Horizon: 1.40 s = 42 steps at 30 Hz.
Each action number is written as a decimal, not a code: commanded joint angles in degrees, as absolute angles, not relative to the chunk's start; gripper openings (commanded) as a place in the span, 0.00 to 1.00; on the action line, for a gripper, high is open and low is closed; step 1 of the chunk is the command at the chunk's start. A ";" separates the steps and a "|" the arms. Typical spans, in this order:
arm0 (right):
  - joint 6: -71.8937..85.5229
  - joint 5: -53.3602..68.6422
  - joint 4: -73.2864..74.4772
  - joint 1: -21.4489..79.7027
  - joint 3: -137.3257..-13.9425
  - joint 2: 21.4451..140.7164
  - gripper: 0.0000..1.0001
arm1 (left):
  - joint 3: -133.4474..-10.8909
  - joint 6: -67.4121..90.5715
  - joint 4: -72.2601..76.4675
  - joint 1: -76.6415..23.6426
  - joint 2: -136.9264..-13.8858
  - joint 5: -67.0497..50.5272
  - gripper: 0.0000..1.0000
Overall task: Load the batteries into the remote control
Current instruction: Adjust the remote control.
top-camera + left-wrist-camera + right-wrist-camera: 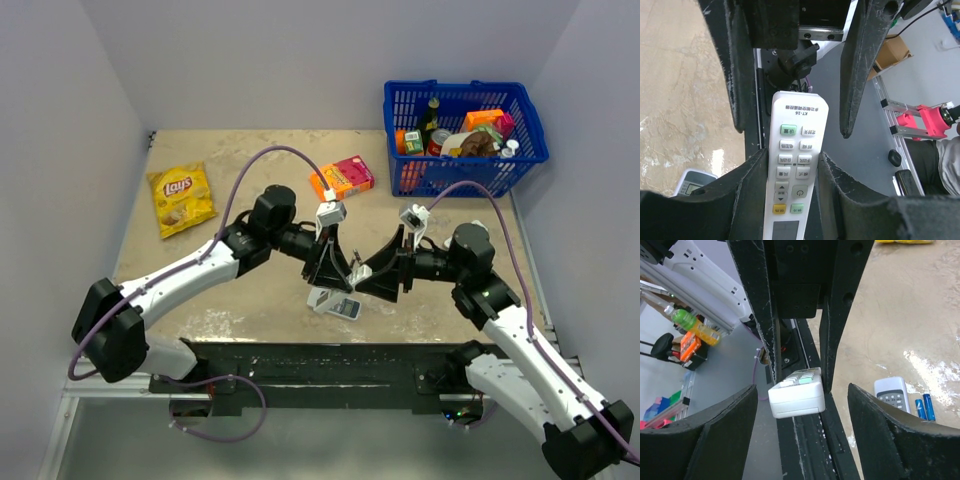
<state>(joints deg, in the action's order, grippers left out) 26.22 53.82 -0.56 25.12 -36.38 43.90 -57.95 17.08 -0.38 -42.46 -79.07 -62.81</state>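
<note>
Top external view shows me one tan table [180,145]. My left arm [190,270] and right arm [510,330] meet at its middle, and their black fingers hide most of what they hold. One blue basket [500,172] sits at 1 o'clock, and the things in it are too small to read. One yellow bag [180,197] at 10 o'clock says "Lay's". One orange and pink box [342,178] lies at 12 o'clock, and its words are blurry.

The left gripper [792,156] squeezes the remote control [796,125] above the table. The picture cuts off its bottom end. I read "KT-16" upside down on it, and Chinese writing on the buttons. The right gripper [802,390] is spread wide around the other end, not touching it.

One small remote [892,394] lies on the table, partly hidden. Two blue batteries [923,407] lie just beside it at 12 o'clock.
</note>
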 commanded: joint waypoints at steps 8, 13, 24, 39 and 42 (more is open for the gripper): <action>27.42 55.99 -3.34 25.66 -36.39 45.00 0.38 | -61.87 13.36 -4.92 -43.59 -79.89 -62.05 0.00; 28.38 55.55 -3.60 25.66 -35.77 44.91 0.17 | -62.75 11.52 -6.68 -43.59 -79.89 -60.47 0.02; 35.24 48.35 -6.85 25.66 -34.90 43.33 0.00 | -62.67 7.47 -12.30 -43.51 -77.18 -48.47 0.59; 64.22 24.71 -18.63 25.66 -24.35 36.39 0.00 | -32.72 35.92 15.80 -41.92 -42.03 -2.23 0.96; 68.79 19.00 -18.55 25.58 -23.38 33.06 0.00 | -21.49 47.78 24.33 -42.19 -36.66 1.22 1.00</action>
<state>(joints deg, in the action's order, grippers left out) 58.24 28.34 -12.47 25.45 -23.86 37.23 -31.83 30.35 11.22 -42.02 -41.21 -10.09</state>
